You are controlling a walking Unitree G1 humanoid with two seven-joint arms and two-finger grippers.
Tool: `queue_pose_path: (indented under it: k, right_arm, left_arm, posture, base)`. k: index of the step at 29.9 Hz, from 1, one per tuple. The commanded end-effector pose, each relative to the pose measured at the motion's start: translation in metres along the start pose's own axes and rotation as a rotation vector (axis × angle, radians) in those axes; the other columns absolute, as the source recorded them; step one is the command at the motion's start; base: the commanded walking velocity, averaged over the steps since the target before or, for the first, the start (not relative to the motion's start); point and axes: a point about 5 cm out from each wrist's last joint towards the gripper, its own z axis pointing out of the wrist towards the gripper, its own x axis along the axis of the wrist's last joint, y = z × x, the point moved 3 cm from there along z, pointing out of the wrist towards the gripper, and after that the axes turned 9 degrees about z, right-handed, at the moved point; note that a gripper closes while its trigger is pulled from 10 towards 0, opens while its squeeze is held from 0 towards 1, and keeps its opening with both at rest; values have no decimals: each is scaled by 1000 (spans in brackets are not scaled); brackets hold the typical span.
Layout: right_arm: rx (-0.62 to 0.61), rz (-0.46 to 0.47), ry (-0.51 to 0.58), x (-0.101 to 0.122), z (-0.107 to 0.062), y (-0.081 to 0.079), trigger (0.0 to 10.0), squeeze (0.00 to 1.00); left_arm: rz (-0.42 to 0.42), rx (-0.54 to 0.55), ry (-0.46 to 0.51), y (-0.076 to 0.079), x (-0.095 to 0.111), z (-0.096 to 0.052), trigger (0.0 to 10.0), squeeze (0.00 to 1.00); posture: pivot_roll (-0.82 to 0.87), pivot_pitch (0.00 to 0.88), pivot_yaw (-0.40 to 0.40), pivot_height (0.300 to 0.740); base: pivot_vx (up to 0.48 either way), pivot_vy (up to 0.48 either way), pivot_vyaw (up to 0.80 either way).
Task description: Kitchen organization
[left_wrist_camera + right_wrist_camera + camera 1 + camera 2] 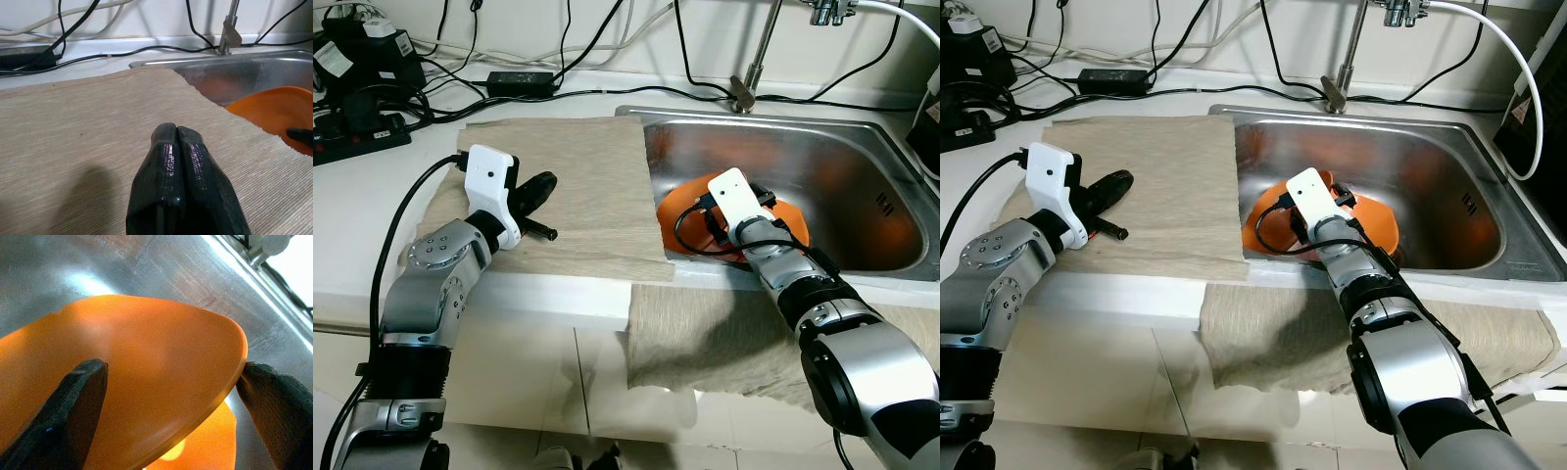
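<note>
Down in the sink (pixel 862 147), right pincer (pixel 176 396) straddles orange plate (pixel 146 357).

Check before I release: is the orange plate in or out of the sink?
In: the orange plate sits tilted inside the sink.

Kitchen. Steel sink (pixel 891 211) set into a white counter (pixel 372 196), tap (pixel 754 69) at its back edge. Beige cloth (pixel 578 186) spread beside the sink.
</note>
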Motion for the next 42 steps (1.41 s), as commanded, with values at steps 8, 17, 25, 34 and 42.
queue_pose_path:
  k: [8, 17, 25, 34, 42]
  right_arm:
    - [-19, 95, -53, -13, -2, -1, 10000, 302]
    - [12, 749, -194, -38, -6, -22, 10000, 0]
    - [14, 728, -145, -27, -4, -19, 10000, 0]
    - [126, 673, 162, 57, 2, -16, 10000, 0]
    - [243, 626, 387, 119, -11, -34, 10000, 0]
  left_arm:
    - [27, -20, -13, 1, 0, 2, 10000, 0]
    - [28, -28, -15, 4, -1, 1, 10000, 0]
    - [31, -32, -17, 3, 0, 1, 10000, 0]
    - [44, 2, -5, 0, 3, 8, 10000, 0]
    - [51, 71, 8, -3, 5, 16, 10000, 0]
  posture:
    - [94, 0, 0, 740]
    - [95, 0, -1, 740]
    - [94, 2, 5, 740]
    - [88, 0, 15, 740]
    - [85, 0, 20, 740]
  base:
    - [0, 0, 0]
    - [0, 0, 0]
    - [0, 0, 0]
    - [0, 0, 0]
    - [0, 0, 0]
